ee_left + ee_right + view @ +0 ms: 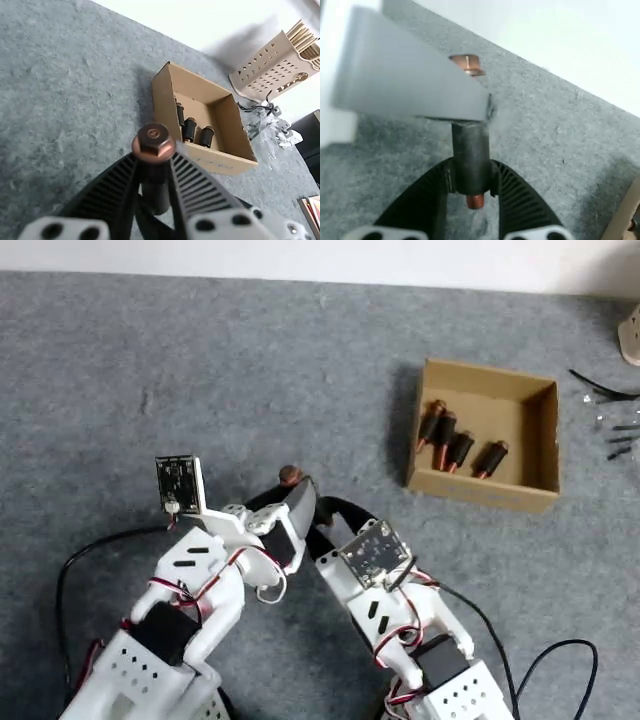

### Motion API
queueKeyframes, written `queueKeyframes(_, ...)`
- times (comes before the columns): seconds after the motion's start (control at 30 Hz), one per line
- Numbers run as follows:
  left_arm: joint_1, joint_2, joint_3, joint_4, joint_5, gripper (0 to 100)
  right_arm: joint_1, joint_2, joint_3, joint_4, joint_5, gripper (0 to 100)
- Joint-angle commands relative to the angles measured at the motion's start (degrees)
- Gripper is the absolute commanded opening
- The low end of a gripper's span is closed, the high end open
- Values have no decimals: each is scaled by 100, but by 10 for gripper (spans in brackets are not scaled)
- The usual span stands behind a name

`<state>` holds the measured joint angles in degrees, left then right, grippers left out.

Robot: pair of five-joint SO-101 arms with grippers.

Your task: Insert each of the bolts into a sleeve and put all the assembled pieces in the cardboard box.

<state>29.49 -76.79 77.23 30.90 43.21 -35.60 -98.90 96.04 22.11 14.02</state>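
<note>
Firmly in right gripper, sleeved bolt (153,141)

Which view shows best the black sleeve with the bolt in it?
The right wrist view: the sleeve shows nearly whole in the right gripper, the bolt tip poking from its end. The left wrist view shows part of it behind the bolt head. The high view catches the bolt head.

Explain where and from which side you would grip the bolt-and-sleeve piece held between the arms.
Grip the black sleeve mid-length, coming from the side, across its axis: its straight round wall suits pads, while the hex head is short.
</note>
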Motion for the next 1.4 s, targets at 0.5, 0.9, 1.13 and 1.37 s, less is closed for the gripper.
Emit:
queueKeyframes(0.5,-752,-259,-110,132,765,486,286,-48,602,-145,44,5)
queueKeyframes(0.9,-1534,-2738,558,721,993,476,347,-48,602,-215,44,5)
queueKeyframes(1.13,-1560,-2360,593,475,510,104,989,-48,611,-470,18,7)
queueKeyframes(1.37,-2220,-2360,734,457,-993,5,1182,-48,611,-470,18,8)
